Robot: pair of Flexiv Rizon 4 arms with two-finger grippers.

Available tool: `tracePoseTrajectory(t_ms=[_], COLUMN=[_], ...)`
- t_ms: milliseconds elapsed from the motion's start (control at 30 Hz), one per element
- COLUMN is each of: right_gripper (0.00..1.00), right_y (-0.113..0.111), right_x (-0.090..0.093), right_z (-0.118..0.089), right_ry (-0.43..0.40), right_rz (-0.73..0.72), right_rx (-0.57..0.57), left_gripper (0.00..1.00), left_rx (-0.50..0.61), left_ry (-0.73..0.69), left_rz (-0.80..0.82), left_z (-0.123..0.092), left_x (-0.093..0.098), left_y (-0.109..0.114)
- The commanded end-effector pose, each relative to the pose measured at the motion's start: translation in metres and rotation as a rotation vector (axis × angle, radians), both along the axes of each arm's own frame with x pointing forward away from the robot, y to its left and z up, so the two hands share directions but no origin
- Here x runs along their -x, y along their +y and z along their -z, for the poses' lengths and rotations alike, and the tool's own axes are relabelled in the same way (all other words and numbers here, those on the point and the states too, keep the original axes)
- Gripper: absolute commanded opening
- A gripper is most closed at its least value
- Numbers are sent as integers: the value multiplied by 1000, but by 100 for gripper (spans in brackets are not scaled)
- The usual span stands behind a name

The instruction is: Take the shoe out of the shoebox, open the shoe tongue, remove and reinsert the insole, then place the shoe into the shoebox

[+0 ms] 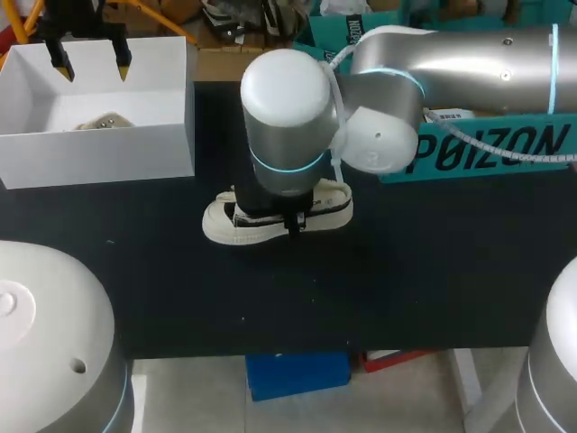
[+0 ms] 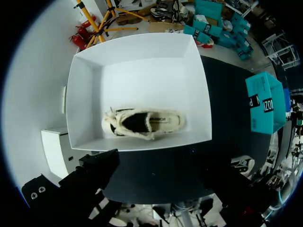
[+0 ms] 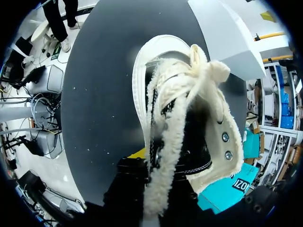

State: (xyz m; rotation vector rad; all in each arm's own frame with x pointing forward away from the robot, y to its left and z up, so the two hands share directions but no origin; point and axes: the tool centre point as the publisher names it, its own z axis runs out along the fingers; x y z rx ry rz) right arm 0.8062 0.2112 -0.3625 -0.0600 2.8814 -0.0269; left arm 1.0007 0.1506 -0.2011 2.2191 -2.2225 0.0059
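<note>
A robotics lab workspace. A large silver robot arm (image 1: 469, 63) hangs over a black desk (image 1: 406, 271) that carries a white shoebox (image 1: 99, 153), a teal carton (image 1: 487, 149) and a cream shoe (image 1: 221, 224).

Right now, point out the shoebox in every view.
Head view: shoebox at the table's far left, under the left gripper.
Left wrist view: shoebox ahead of the gripper, one shoe lying inside.
Right wrist view: only a corner, beyond the toe of the table shoe.
Shared landmark: the teal box, also in the left wrist and right wrist views.
</note>
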Motion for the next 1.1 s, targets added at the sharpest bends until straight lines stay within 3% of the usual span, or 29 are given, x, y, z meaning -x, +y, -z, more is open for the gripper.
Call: tracePoseTrajectory(t_ms=[33,567,600,633,667,933,1100], right_gripper=[0,0,17,96,100,100,100], right_y=[-4,-3,-3,-3,-3,-5,-11], right_x=[-5,-5,-5,-4,-3,-2,-4], right_z=[14,38,38,39,39,36,20], right_ry=[14,70,73,74,75,87,155], right_rz=[-22,-20,-16,-20,-21,-15,-4], right_rx=[-64,-84,-88,-91,-91,-90,-79], left_gripper=[100,100,100,100,100,100,100], left_rx=[-1,-1,-1,-1,-1,-1,-1], left_ry=[2,2,2,2,2,2,2], left_rz=[-1,-1,-1,-1,-1,-1,-1], left_z=[-1,-1,-1,-1,-1,-1,-1], left_x=[0,0,0,0,0,0,0], left_y=[0,0,0,0,0,0,0])
